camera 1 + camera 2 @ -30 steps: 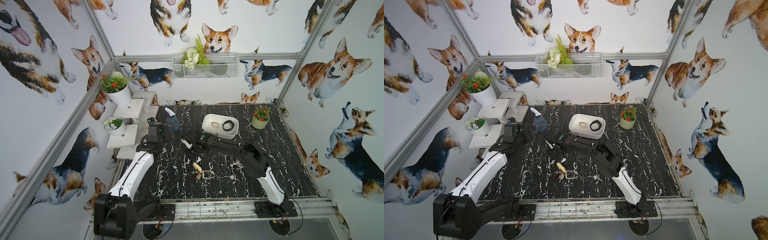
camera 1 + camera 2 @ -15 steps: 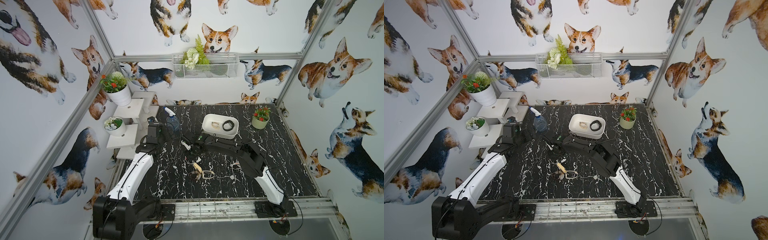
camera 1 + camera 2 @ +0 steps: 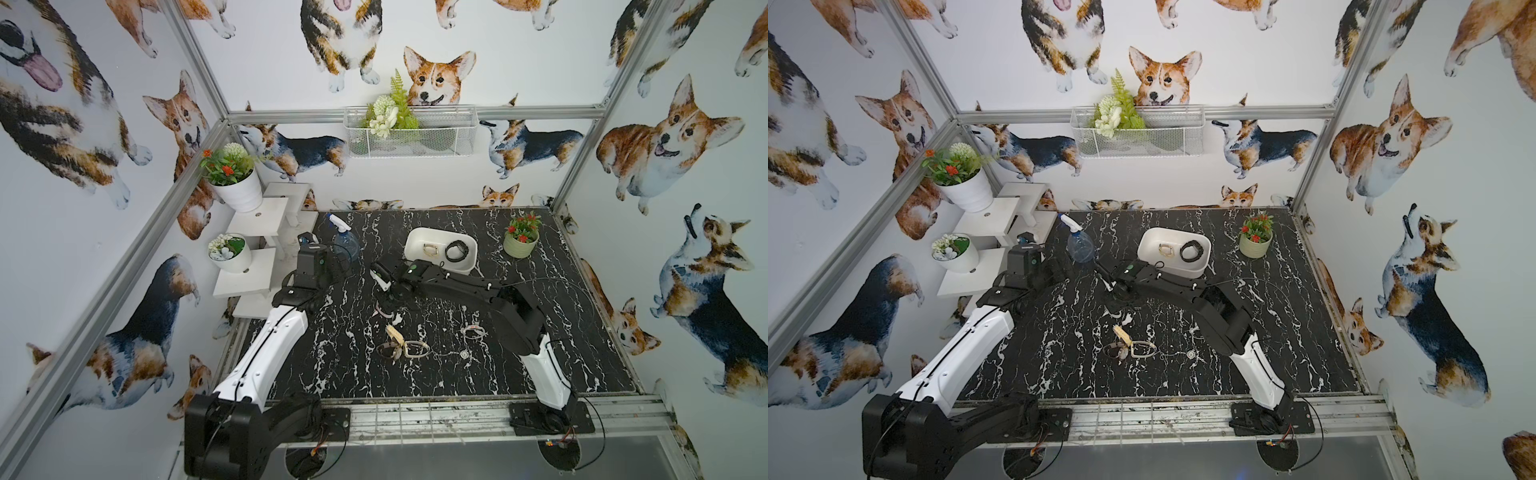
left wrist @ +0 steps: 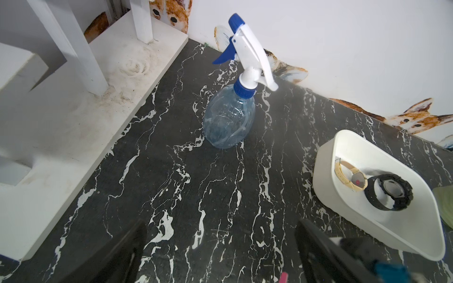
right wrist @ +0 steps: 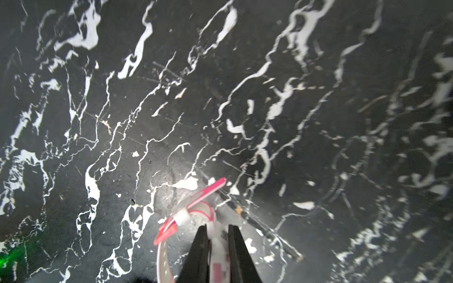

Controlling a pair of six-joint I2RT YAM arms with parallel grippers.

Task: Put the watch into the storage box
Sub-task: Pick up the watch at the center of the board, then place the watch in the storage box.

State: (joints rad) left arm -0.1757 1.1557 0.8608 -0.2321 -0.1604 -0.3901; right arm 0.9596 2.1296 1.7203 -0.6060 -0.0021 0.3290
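A tan watch [image 4: 348, 176] and a black watch [image 4: 388, 192] already lie in the white storage box [image 4: 323, 171], far centre. My right gripper [image 5: 215, 229] pinches the strap of a pink-and-white watch [image 5: 193, 208] low over the table [image 3: 332, 374], just near-left of the box. Three more watches [image 3: 401, 347] wait nearer. My left gripper [image 4: 218, 264] gapes empty
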